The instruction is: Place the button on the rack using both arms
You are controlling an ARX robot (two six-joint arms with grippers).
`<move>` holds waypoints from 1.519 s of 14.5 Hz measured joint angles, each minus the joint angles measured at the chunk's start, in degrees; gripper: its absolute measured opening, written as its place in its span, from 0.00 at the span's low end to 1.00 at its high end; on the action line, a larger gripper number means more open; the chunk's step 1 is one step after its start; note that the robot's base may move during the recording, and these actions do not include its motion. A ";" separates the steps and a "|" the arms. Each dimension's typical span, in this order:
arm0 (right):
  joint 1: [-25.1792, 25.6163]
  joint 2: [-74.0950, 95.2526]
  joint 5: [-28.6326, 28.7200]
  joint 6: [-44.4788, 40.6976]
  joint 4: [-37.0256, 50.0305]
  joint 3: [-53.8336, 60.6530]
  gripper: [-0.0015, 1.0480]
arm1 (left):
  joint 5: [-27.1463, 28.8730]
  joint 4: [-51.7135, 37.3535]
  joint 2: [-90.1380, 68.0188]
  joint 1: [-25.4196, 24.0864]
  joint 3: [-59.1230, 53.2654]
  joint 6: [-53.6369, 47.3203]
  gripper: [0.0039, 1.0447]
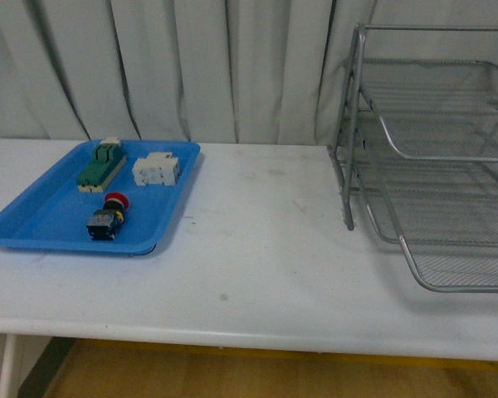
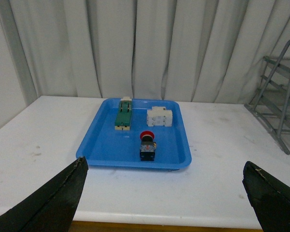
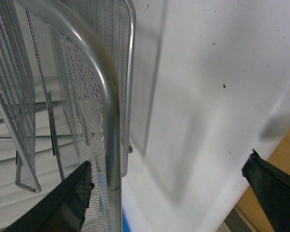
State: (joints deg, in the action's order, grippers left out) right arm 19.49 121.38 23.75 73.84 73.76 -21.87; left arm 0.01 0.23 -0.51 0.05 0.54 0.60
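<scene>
Left gripper [image 2: 164, 193]: spread wide and empty; its two dark fingertips frame the blue tray [image 2: 101, 147] from well back, above the near edge of the worktop [image 2: 222, 159].
Right gripper [image 3: 169, 193]: also wide apart, holding nothing; one fingertip shows through the mesh by the rack [image 3: 106, 111], the other hangs over bare worktop.
Button [image 1: 108, 217]: lies on its side in the tray near its front rim, red cap pointing toward the back; untouched.
Tray neighbours: a green block [image 1: 100, 167] and a white block [image 1: 156, 169] sit nearer the back rim, apart from the button.
Rack [image 1: 432, 157]: stands at the right end of the worktop, well apart from the tray; its shelves look empty.
Step in hand: judging by this, the pickup has not begun.
Next move: the left arm likely needs to reach forward and down to the button, closing across its black body.
Arm pose: neither arm shows in the front view; the left seems pulled back, the right is low beside the rack.
</scene>
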 joint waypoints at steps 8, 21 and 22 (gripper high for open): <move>-0.59 -11.37 0.02 1.60 0.13 4.31 0.94 | 0.00 0.00 0.00 0.00 0.00 0.00 0.94; -5.51 -101.29 -9.46 -72.02 -53.86 21.29 0.02 | 0.00 0.00 0.00 0.00 0.00 0.00 0.94; -7.17 -103.16 -11.10 -72.46 -55.76 21.29 0.02 | 0.00 0.00 0.00 0.00 0.00 0.00 0.94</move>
State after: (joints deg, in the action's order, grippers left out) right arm 12.32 18.22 12.64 1.39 18.00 -0.58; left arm 0.01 0.23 -0.51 0.05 0.54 0.60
